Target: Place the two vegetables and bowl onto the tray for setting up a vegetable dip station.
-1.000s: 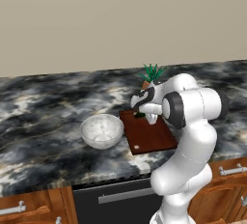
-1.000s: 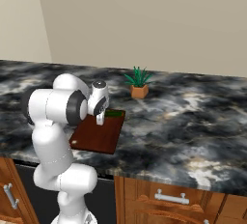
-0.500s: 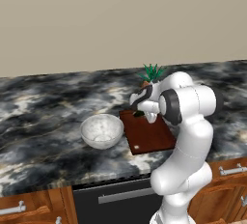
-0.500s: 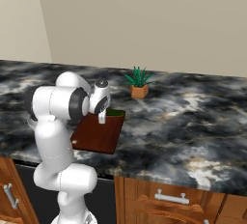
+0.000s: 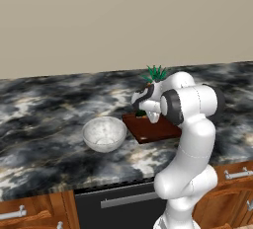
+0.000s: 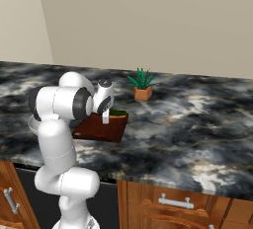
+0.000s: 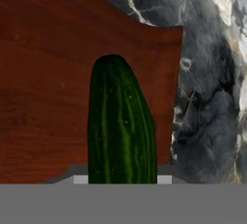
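In the left base view the gripper (image 5: 154,119) hangs over the far end of the tray (image 5: 158,132), which lies near the counter's (image 5: 44,119) front edge; the bowl (image 5: 104,133) stands on the counter just beside the tray's left edge. In the right base view a green cucumber (image 6: 117,112) shows at the tray's far edge, beside the fingers; a potted plant (image 6: 142,85) stands behind. In the hand view the cucumber runs between the fingertips, over the tray near its corner; whether the jaws pinch it, I cannot tell.

Rendered scene, even diffuse light, moderately bright. Soft shadow under the bowl (image 5: 104,133) on the counter (image 5: 44,119); the arm darkens the tray (image 6: 99,128). Faint sheen along the cucumber (image 7: 121,126). Base views slightly soft; hand view coarse-textured. No glare or edge distortion.
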Tool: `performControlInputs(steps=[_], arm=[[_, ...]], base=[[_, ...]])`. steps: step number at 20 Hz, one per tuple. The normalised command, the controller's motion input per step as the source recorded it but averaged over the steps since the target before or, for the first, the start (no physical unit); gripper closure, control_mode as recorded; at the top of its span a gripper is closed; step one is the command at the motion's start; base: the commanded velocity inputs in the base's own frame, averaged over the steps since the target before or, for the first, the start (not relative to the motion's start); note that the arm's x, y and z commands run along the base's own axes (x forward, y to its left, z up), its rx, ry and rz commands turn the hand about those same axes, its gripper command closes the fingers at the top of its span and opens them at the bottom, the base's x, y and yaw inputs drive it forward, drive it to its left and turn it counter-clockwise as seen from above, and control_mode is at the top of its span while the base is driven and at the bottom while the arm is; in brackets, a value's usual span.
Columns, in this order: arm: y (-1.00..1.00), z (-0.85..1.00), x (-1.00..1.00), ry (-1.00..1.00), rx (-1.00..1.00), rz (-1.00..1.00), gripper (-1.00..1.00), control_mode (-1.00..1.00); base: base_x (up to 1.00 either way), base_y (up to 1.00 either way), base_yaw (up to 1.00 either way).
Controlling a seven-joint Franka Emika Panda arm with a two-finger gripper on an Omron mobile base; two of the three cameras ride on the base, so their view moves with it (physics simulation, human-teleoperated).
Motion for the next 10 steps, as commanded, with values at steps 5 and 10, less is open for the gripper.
performControlInputs(steps=[5,10], arm=[[0.00,0.00,0.00,0.00,0.00,0.06,1.00,-1.00],[0.00,0.00,0.00,0.00,0.00,0.00,1.00,-1.00]], base=[[0.00,0.00,0.00],[0.00,0.00,0.00]])
